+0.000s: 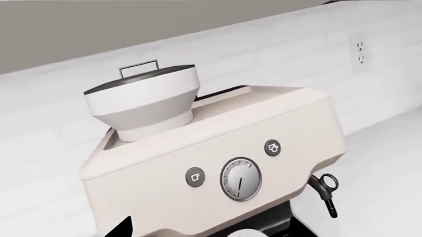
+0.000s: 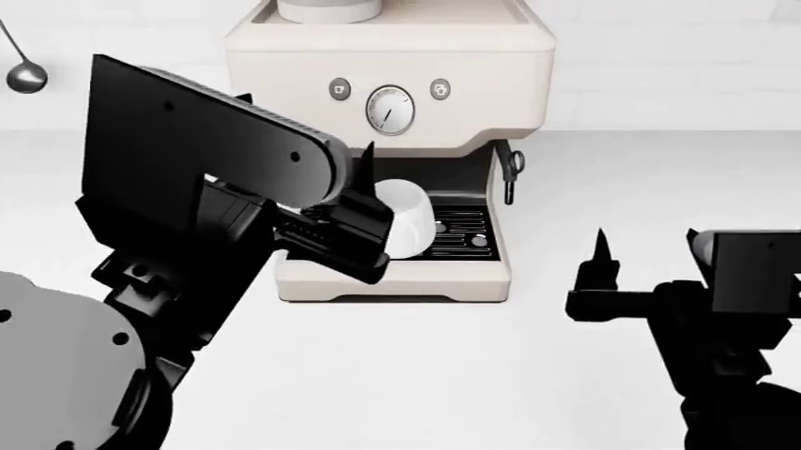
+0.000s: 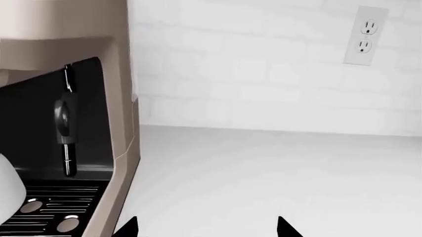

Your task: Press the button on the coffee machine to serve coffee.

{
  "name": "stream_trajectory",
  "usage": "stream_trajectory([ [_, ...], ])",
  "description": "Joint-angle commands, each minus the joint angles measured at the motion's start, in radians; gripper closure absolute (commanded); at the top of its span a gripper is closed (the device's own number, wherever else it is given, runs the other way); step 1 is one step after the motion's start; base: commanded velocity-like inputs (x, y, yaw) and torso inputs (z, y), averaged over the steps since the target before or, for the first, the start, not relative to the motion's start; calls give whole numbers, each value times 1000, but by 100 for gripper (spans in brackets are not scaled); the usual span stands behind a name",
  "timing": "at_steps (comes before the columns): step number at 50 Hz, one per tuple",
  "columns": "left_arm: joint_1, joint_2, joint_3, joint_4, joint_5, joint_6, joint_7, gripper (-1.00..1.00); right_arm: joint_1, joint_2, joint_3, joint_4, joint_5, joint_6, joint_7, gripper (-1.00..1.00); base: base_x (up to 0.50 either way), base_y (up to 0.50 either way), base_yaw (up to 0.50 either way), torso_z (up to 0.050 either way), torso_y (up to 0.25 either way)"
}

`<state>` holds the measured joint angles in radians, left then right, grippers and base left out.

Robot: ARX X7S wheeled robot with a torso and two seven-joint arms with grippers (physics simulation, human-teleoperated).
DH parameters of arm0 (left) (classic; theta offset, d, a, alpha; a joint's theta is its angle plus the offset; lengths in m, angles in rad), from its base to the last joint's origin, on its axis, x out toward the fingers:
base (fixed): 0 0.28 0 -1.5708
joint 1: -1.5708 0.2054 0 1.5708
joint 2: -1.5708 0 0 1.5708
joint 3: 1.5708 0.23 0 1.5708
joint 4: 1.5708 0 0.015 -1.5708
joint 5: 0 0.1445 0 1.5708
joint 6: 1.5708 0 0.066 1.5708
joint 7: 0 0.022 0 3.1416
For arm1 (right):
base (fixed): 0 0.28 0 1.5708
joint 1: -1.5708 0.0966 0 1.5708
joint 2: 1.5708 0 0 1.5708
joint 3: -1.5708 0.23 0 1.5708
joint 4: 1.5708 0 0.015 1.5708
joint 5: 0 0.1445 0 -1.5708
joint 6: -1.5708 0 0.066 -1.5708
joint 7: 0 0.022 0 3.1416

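**A:** Where does the coffee machine [image 2: 390, 103] stand?

**B:** At the back of the white tabletop [image 2: 414, 375], against a white tiled wall [image 3: 264, 64], in the middle of the head view. It is a boxy cream body with a round dial gauge [image 2: 389, 109] at the centre of its front panel and a small round button on each side, the left button [image 2: 340, 88] and the right button [image 2: 440, 88]. A pale hopper with a dark lid [image 1: 144, 101] sits on its top.

**A:** What is below the panel?

**B:** A black slotted drip tray [image 2: 463, 234] with a white cup [image 2: 407, 217] standing on it. A dark steam wand [image 2: 511, 173] hangs at the machine's right side.

**A:** And the left arm?

**B:** The left pincer [image 2: 364, 202] is in front of the machine, below the button panel, just before the cup. One dark fingertip points up beside the cup; the head view does not show whether the fingers are apart or together, but the left wrist view shows two dark tips at its edge, clearly apart. No contact with either button is visible.

**A:** The right one?

**B:** The right pincer [image 3: 206, 228] sits well to the right of the machine, over bare tabletop. Its two dark tips stand clearly apart in the right wrist view, with nothing between them.

**A:** Anything else?

**B:** A wall outlet [image 3: 364, 35] on the tiles to the right, and a ladle [image 2: 22, 66] hanging at the far left.
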<state>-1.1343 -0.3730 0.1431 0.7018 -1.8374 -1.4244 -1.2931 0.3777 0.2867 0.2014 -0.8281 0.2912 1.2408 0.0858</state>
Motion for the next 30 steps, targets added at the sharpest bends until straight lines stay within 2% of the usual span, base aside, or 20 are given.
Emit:
stream_trajectory([
  [1,-32,7,70,-34,-39,45,-24,-100,-13,-8,8,8,-7,-15,-3,-100,0,0,0,0,0],
  [5,-36,-1,72,-40,-22,46,-24,-100,-14,-9,6,12,-6,-20,-1,-100,0,0,0,0,0],
  [6,-36,1,71,-40,-10,44,-16,100,-14,-9,5,12,-5,-21,-1,-100,0,0,0,0,0],
  [9,-46,-8,78,-43,-9,46,-25,100,-21,-9,6,15,-5,-28,0,-100,0,0,0,0,0],
  [16,-53,47,103,-57,56,51,10,100,-29,-12,6,20,-3,-40,2,-100,0,0,0,0,0],
  [30,-11,81,116,-39,274,67,114,100,-37,-13,14,15,4,-39,8,-100,0,0,0,0,0],
])
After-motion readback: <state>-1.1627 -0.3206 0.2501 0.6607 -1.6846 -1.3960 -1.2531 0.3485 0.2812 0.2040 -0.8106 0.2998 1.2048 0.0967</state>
